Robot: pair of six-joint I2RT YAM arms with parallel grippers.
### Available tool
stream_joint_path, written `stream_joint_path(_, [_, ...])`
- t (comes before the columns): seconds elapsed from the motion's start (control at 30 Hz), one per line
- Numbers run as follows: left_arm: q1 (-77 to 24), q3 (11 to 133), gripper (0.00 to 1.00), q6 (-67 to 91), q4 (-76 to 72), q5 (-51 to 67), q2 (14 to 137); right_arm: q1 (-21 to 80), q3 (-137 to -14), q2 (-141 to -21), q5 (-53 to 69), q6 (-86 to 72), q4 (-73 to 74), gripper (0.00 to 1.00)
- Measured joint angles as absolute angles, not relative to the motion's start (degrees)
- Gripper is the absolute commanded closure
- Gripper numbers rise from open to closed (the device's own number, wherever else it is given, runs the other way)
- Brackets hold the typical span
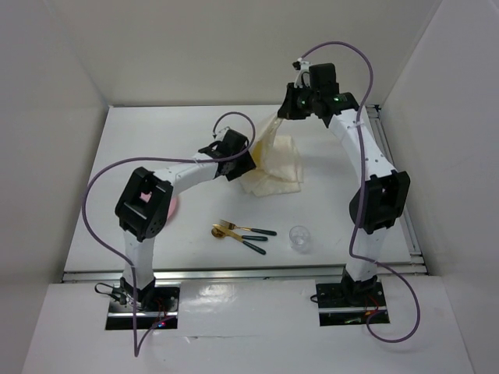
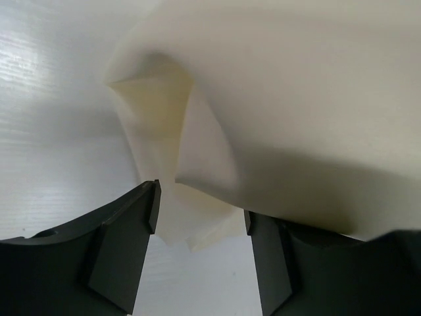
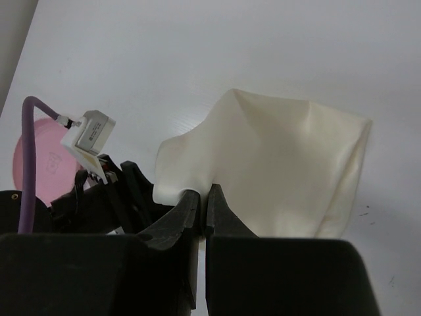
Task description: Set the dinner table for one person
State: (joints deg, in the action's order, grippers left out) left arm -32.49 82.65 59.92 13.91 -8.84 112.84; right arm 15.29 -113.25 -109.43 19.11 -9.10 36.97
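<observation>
White walls close in on three sides, and the dinner table (image 1: 156, 132) fills the floor between them. It runs out flat beneath the cloth on every side, with a metal rail (image 1: 234, 273) along its near edge. Now the cloth (image 1: 279, 170): cream, half heaped toward the far middle of the top, one corner pulled up off it.

That corner is mine. My right claw (image 3: 202, 197) is clenched on the cloth's edge, jaws pinched together with fabric between them, and the sheet falls away below in a slack drape. My left claw (image 2: 200, 207) sits at the cloth's left side, released, with its fingers wide apart. A crumpled fold of the cloth hangs in the gap; I cannot tell whether either pad touches it.

Left of the cloth and nearer to me, a pink plate (image 1: 173, 207) peeks out from under my left arm (image 1: 168, 187). Nearer than the cloth and well apart from it, a gold fork (image 1: 232, 225) and a gold spoon (image 1: 220, 231) with dark handles lie close together. Nearer than the cloth's right corner stands a clear glass (image 1: 299, 238).
</observation>
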Motion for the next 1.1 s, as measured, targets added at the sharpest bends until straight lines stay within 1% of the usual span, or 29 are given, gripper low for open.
stream_joint_path(0.1, [-32.45,86.76,0.32,59.88,16.12,-10.87,115.31,13.65,-113.25,-109.43,20.01,-9.1,36.97,1.0])
stream_joint_path(0.17, [-32.45,88.25,0.32,59.88,16.8,-11.86,115.83,12.88,-113.25,-109.43,20.49,-9.1,37.04,1.0])
stream_joint_path(0.3, [-32.25,90.65,0.35,58.46,17.17,-13.28,116.46,11.86,-113.25,-109.43,21.23,-9.08,37.23,1.0])
stream_joint_path(0.37, [-32.14,93.6,0.41,57.25,17.39,-13.78,118.24,11.62,-113.25,-109.43,21.47,-9.08,37.39,1.0])
stream_joint_path(0.43, [-32.12,96.49,0.44,55.77,16.32,-14.22,120.6,11.33,-113.25,-109.43,21.8,-9.08,37.34,1.0])
stream_joint_path(0.47, [-32.12,96.95,0.44,55.55,15.86,-14.33,121.27,11.31,-113.23,-109.43,22.0,-9.1,37.34,1.0])
stream_joint_path(0.5, [-32.12,97.17,0.42,55.13,15.16,-14.31,121.91,11.22,-113.23,-109.43,22.33,-9.1,37.34,1.0])
stream_joint_path(0.63, [-31.79,95.83,0.42,52.8,11.05,-13.72,123.13,10.98,-113.21,-109.43,23.88,-9.13,37.32,1.0])
stream_joint_path(0.67, [-31.62,95.44,0.44,52.42,10.0,-13.52,123.26,10.92,-113.21,-109.43,24.21,-9.1,37.34,1.0])
stream_joint_path(0.7, [-31.55,95.31,0.46,52.21,9.3,-13.15,123.35,10.87,-113.21,-109.43,24.45,-9.1,37.34,1.0])
stream_joint_path(0.8, [-30.94,95.31,0.6,50.85,7.01,-12.12,123.66,10.74,-113.21,-109.43,24.91,-9.1,37.32,1.0])
stream_joint_path(0.83, [-30.63,95.35,0.67,50.5,6.35,-11.75,123.7,10.61,-113.21,-109.43,25.1,-9.1,37.32,1.0])
stream_joint_path(0.87, [-30.33,95.57,0.79,49.87,5.93,-11.42,123.85,10.52,-113.21,-109.43,25.34,-9.1,37.34,1.0])
stream_joint_path(0.97, [-29.34,98.91,1.0,48.64,5.48,-10.09,125.75,9.76,-113.1,-109.43,25.76,-9.13,37.3,1.0])
stream_joint_path(1.1, [-27.9,103.11,1.0,47.79,5.52,-8.56,128.14,8.47,-111.98,-109.21,26.28,-9.34,37.06,1.0])
